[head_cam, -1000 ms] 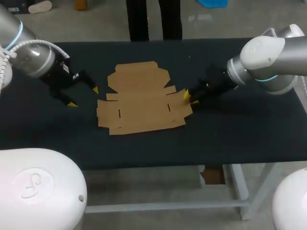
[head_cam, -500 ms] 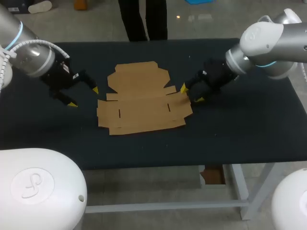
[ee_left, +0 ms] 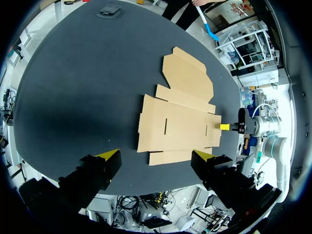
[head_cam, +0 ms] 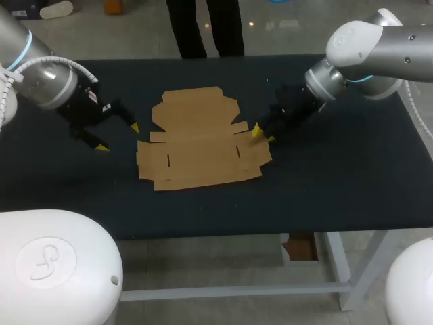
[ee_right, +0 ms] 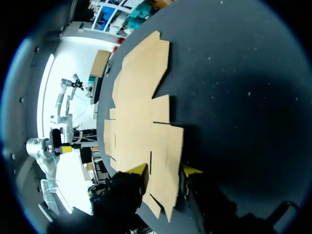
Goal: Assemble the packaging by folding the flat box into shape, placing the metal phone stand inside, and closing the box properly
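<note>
Right gripper at flat cardboard box edge, matte black table

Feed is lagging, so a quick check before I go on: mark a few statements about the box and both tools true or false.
1. The box is folded into shape. False: it lies flat and unfolded on the table.
2. The left tool is open and apart from the box. True.
3. The right tool is at the box's right end. True.
4. Both tools are on the same side of the box. False: one is at each end.
</note>
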Robot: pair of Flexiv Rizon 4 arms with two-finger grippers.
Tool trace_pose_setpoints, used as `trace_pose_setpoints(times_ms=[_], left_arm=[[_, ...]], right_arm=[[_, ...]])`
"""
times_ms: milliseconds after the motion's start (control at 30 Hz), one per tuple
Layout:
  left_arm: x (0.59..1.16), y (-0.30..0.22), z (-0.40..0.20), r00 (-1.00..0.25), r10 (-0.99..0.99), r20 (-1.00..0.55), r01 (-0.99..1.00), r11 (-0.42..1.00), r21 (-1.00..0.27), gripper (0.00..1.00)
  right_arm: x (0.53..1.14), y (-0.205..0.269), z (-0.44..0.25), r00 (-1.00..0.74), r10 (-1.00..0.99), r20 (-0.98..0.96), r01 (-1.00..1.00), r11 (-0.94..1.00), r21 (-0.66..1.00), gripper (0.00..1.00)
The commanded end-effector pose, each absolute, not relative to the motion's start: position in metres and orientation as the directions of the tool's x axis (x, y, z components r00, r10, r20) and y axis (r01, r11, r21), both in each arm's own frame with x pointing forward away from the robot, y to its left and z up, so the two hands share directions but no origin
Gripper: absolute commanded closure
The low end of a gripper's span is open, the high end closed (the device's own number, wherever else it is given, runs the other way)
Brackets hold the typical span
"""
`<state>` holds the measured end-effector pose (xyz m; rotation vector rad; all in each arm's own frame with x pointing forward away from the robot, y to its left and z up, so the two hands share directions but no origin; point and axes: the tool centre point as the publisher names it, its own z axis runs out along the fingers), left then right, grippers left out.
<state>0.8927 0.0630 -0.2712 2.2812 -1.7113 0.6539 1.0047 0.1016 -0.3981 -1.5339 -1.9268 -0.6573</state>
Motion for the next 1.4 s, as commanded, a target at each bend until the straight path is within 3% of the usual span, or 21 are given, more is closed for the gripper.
trace_pose_setpoints(times_ms=[33,100,133,200,1400], left_arm=[[0.893,0.063,-0.270,0.227,-0.856,0.465,-0.949,-0.301,-0.090,0.00],[0.893,0.063,-0.270,0.227,-0.856,0.465,-0.949,-0.301,-0.090,0.00],[0.893,0.063,-0.270,0.227,-0.856,0.465,-0.949,-0.301,-0.090,0.00],[0.893,0.063,-0.270,0.227,-0.856,0.465,-0.949,-0.301,-0.090,0.00],[0.893,0.063,-0.270,0.227,-0.856,0.465,-0.949,-0.301,-0.090,0.00]], right_arm=[[1.011,0.106,-0.401,-0.172,0.682,0.711,0.953,0.297,-0.054,0.56],[1.011,0.107,-0.403,-0.168,0.676,0.718,0.953,0.298,-0.058,0.58],[1.011,0.107,-0.404,-0.167,0.674,0.720,0.953,0.298,-0.059,0.65],[1.010,0.108,-0.405,-0.163,0.667,0.727,0.954,0.294,-0.056,1.00],[0.943,0.085,-0.403,-0.131,0.631,0.765,0.986,0.162,0.034,1.00]])
